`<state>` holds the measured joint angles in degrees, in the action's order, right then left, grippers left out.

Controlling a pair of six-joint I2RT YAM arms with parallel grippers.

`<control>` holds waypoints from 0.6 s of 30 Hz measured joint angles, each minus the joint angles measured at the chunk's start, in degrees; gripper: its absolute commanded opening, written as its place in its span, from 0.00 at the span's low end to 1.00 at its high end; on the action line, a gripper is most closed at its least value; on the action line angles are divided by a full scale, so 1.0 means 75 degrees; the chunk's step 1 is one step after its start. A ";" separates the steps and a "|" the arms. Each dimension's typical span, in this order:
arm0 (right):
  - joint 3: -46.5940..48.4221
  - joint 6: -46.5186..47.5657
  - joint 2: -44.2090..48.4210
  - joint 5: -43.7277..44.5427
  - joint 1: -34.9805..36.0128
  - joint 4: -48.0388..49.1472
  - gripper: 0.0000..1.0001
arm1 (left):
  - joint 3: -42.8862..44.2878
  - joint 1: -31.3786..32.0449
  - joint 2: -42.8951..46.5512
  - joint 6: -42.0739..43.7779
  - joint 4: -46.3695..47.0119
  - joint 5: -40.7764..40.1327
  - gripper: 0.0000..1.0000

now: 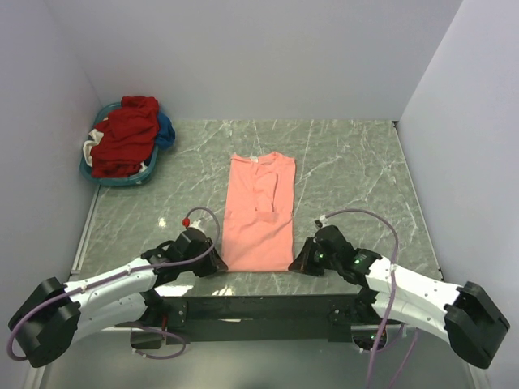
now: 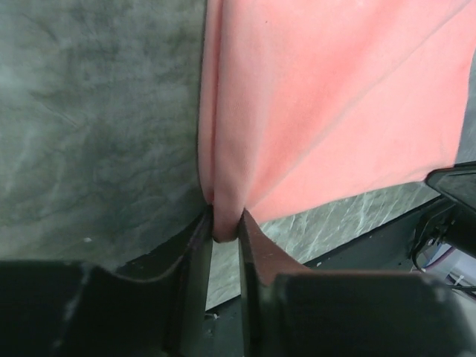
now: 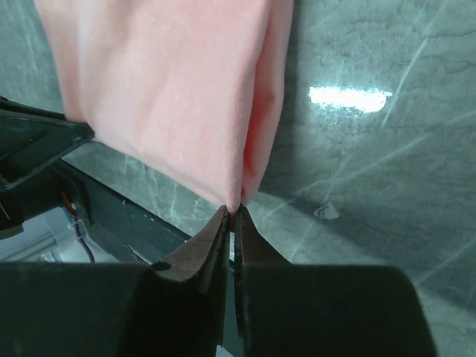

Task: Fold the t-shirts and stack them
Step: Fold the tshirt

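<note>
Pink t-shirt (image 1: 258, 215) lies flat, sides folded in, mid-tabletop (image 1: 357, 178) near front edge. Left gripper (image 2: 225, 223) clamped on near-left hem corner, right gripper (image 3: 232, 212) clamped on near-right corner. Step: hem-to-collar fold. Next move likely needs even lift of both corners, carried toward collar.

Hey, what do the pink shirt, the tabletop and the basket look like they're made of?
The pink shirt looks like soft matte knit cloth, likely cotton jersey: it puckers into folds where pinched. The tabletop has a grey-green marble look with white veins and a glossy glare spot; it may be stone or printed laminate. The basket has a smooth, rigid teal rim, so it is probably plastic.
</note>
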<state>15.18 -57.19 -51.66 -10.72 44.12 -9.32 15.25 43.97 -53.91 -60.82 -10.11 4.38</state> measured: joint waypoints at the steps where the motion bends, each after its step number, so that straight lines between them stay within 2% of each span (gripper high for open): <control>1: -0.0029 0.0000 0.0172 0.0041 0.0000 -0.0041 0.06 | 0.0000 0.0087 -0.0015 -0.0044 0.0003 -0.0032 0.21; 7: -0.0254 -0.0026 0.0863 0.0108 0.0000 -0.0367 0.00 | 0.0029 0.0586 -0.0047 -0.0379 -0.0003 -0.0254 0.06; 12: -0.0391 -0.0026 0.1533 0.0105 0.0000 -0.0761 0.00 | 0.0262 0.1067 0.0166 -0.0618 -0.0393 -0.0493 0.01; 18: -0.0469 -0.0003 0.2261 0.0067 0.0000 -0.1271 0.00 | 0.0356 0.1422 0.0962 -0.0804 -0.0909 -0.0804 0.01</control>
<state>11.66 -57.21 -34.70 -10.22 44.12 -18.85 17.91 54.63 -46.70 -66.85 -16.93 -1.65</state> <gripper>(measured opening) 0.044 0.103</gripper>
